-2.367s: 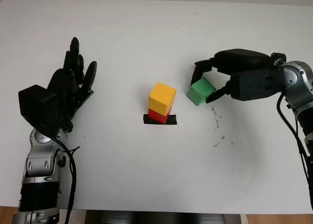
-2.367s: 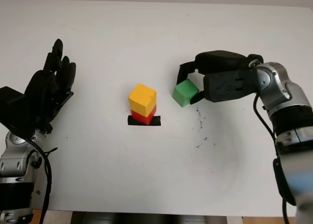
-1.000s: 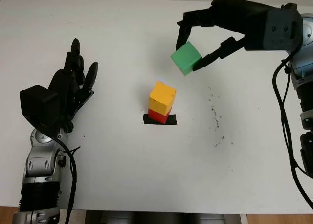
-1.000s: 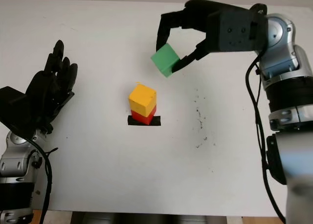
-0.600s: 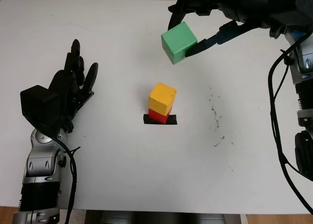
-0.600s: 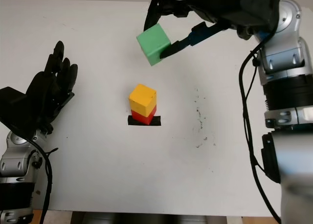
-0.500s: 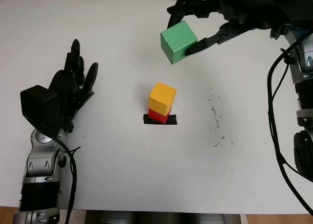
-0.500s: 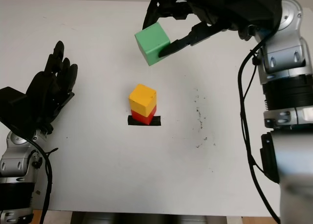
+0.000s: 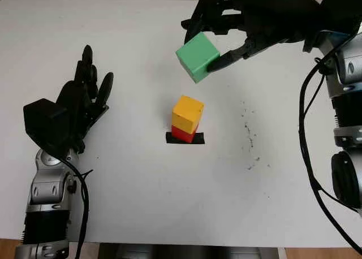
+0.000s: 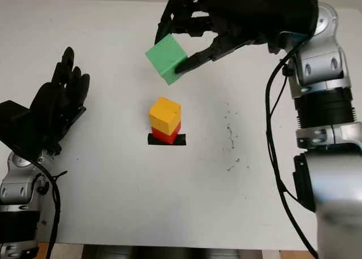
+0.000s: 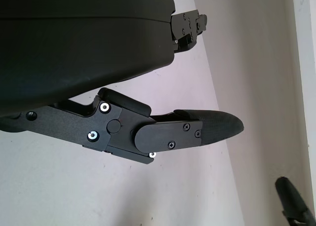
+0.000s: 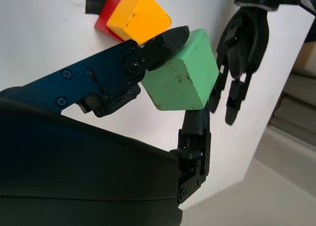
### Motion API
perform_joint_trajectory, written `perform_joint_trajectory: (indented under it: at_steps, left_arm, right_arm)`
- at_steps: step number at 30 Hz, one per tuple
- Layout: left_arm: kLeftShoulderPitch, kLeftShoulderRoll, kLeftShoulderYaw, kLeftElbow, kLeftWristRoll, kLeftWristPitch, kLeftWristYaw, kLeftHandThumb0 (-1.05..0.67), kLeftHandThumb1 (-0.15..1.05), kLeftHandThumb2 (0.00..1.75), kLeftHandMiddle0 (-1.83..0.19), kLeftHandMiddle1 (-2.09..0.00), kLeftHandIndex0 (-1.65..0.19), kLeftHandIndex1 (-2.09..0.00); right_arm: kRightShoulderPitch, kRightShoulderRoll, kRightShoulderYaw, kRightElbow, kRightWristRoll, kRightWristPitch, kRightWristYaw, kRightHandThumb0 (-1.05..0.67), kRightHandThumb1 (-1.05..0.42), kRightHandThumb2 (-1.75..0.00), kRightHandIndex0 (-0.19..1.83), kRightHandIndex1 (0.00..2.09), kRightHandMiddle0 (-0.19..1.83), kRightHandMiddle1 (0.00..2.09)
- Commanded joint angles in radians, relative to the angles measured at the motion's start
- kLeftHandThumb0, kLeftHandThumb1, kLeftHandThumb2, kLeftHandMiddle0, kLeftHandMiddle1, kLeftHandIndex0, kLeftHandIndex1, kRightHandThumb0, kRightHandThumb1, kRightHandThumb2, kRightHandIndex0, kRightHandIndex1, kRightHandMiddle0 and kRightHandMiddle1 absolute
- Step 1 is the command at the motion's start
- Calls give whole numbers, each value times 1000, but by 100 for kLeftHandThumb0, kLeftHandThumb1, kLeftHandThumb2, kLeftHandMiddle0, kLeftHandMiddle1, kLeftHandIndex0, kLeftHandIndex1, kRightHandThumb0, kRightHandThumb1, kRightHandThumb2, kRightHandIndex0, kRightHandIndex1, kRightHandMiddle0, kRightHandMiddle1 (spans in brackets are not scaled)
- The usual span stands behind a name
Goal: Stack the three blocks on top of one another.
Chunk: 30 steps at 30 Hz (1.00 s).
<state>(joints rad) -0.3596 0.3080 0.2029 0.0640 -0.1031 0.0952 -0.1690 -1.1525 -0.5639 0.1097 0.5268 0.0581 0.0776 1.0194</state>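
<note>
1. The green block (image 9: 197, 57) is in the air, tilted, at about 12 o'clock from the small stack. It is not touching the stack.
2. My right hand (image 9: 223, 41) has its fingers closed on the green block, one finger at each side of it. In the right wrist view I see the block (image 12: 181, 78) pinched between the black fingers (image 12: 148, 58), with the stack behind it.
3. The yellow block (image 9: 188, 113) sits on the red block (image 9: 182, 134) near the middle of the desk (image 9: 169, 202). The red block stands on a strip of black tape (image 9: 185, 138). The yellow one is turned a little against the red one, as far as I can judge.
4. My left hand (image 9: 79, 103) is open and holds nothing. It is at about 9 o'clock from the stack, well apart from it.
5. Some dark marks (image 9: 250, 140) lie on the desk at about 3 o'clock from the stack.
6. I judge that two blocks are already stacked and the last step is in hand: to carry the green block over the yellow one.
7. The next move, I think, calls for bringing the green block toward 6 o'clock until it is right above the yellow block, turning it level, lowering it until the faces meet, and only then opening the fingers. If it lands tilted or off centre, it may slide off or push the yellow block.
</note>
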Motion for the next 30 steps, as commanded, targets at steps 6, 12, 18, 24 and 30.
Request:
perform_joint_trajectory:
  at_steps: [6,12,18,24,30]
  left_arm:
    - [9,2,-4,-17,5,-6,3,-71,105,49,19,-2,19,-4]
    - [17,3,0,-24,6,-7,6,-72,105,49,19,-2,18,-5]
    - [16,1,-3,-25,10,-2,13,-73,105,50,19,-3,17,-5]
    - [14,-8,-2,-21,0,-4,14,-70,105,50,19,-3,18,-5]
    - [18,-6,-4,-24,3,-5,10,-70,105,50,19,-2,19,-5]
  right_arm:
    - [-28,39,30,91,-16,-79,60,-44,-96,-6,17,1,35,171]
    - [-33,67,39,151,-21,-133,86,-45,-95,-5,20,3,39,168]
    - [-41,84,38,191,-21,-133,113,-46,-95,-5,19,3,39,166]
    - [-42,89,32,189,-15,-129,126,-46,-95,-5,18,3,38,166]
    - [-42,91,30,188,-11,-120,130,-45,-96,-6,17,2,37,168]
